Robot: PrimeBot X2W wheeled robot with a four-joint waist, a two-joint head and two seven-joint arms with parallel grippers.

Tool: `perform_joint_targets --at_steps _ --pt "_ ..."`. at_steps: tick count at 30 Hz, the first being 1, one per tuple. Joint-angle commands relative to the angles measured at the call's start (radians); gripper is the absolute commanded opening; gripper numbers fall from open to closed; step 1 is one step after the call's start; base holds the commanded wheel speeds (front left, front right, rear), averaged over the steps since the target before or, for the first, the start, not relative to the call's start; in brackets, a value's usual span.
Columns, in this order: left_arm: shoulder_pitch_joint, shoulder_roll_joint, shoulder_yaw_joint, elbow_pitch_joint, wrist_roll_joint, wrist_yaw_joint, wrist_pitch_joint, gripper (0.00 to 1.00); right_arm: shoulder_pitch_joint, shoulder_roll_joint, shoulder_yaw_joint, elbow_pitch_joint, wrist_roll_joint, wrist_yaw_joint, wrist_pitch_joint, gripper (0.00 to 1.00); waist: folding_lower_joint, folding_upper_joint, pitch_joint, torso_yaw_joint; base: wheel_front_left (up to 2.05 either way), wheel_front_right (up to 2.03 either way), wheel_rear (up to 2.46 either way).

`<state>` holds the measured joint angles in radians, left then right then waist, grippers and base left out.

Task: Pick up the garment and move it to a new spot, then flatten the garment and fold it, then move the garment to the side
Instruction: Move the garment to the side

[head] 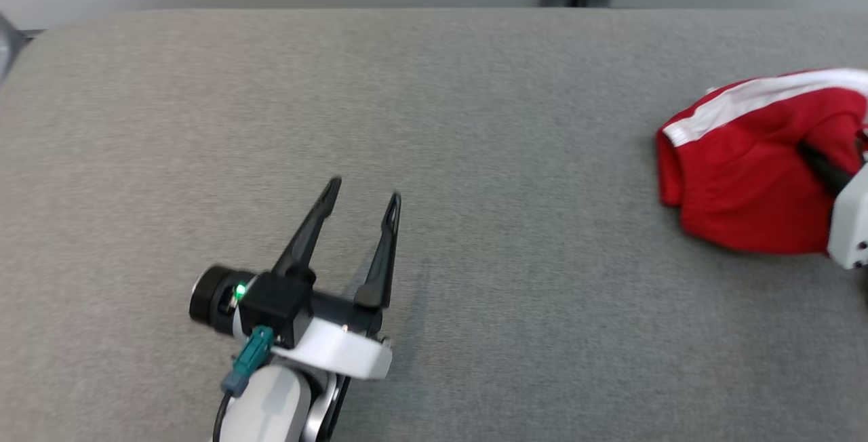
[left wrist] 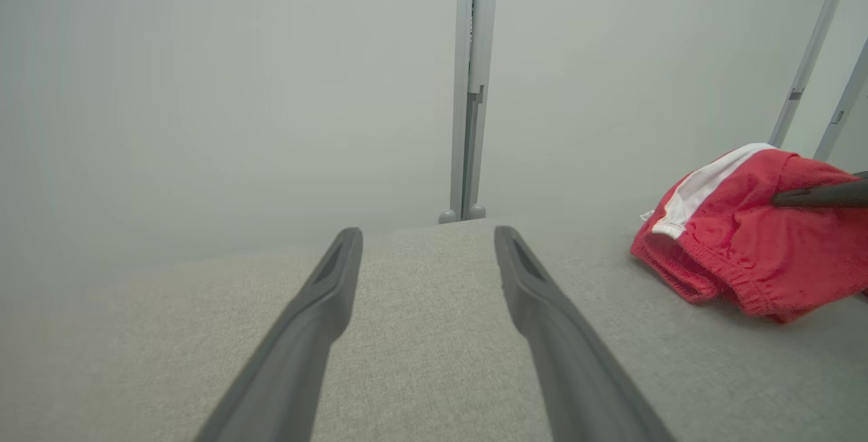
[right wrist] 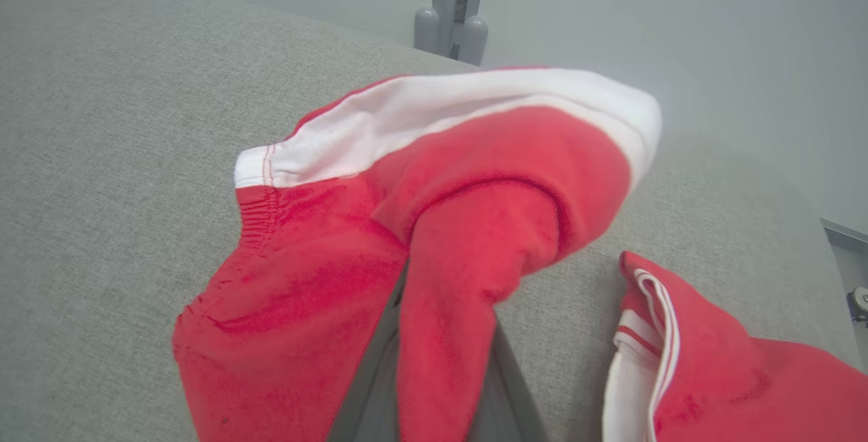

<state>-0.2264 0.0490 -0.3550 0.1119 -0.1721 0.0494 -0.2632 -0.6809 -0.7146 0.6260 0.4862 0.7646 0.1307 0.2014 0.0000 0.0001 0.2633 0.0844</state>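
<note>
The garment [head: 739, 177], red shorts with a white side stripe, is seen bunched and partly raised at the right of the grey surface [head: 407, 123].

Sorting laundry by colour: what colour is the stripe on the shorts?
White stripe on red shorts; best in the right wrist view.

Head camera: high, looking steeply down on the grey padded surface [head: 434, 123], with wide coverage and the far edge at the top. Left wrist camera: low, just above that surface, facing along the left gripper [left wrist: 427, 235] toward the back wall and an upright post [left wrist: 471, 89]. Right wrist camera: very close on the red garment [right wrist: 475, 157], angled down. All three views share the garment and the post.
</note>
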Motion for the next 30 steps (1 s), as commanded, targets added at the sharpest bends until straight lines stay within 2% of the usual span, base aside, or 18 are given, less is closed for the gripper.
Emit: perform_joint_targets --at_steps 1,7,10,14,19,30 --pt "-0.03 0.004 -0.004 -0.006 -0.006 0.003 0.0 1.0 -0.011 -0.025 -0.007 -0.023 0.004 0.0 0.002 0.0 0.0 -0.0001 0.041 -0.052 0.0 0.0 0.0" --pt "-0.118 0.004 -0.056 -0.019 -0.014 0.005 0.0 1.0 0.012 -0.18 -0.048 -0.145 -0.006 0.0 -0.006 0.0 0.0 -0.0001 0.119 -0.12 0.0 0.0 0.0" --pt "-0.158 0.004 -0.081 -0.022 -0.025 0.004 0.0 1.0 0.034 -0.254 -0.094 -0.166 -0.01 0.0 -0.018 0.0 0.0 -0.0001 0.165 -0.131 0.0 0.0 0.0" --pt "-0.194 0.004 -0.118 -0.054 -0.045 -0.003 0.0 1.0 0.071 -0.314 -0.147 -0.153 -0.021 0.0 -0.039 0.0 0.0 -0.0001 0.205 -0.133 0.0 0.0 0.0" --pt "-0.229 0.004 -0.153 -0.068 -0.047 -0.007 0.0 1.0 0.102 -0.36 -0.193 -0.104 -0.062 0.0 -0.055 0.0 0.0 -0.0001 0.238 -0.119 0.0 0.0 0.0" --pt "-0.252 0.004 -0.168 -0.069 -0.048 -0.007 0.0 1.0 0.168 -0.417 -0.253 0.009 -0.151 0.0 -0.055 0.0 0.0 -0.0001 0.288 -0.069 0.0 0.0 0.0"
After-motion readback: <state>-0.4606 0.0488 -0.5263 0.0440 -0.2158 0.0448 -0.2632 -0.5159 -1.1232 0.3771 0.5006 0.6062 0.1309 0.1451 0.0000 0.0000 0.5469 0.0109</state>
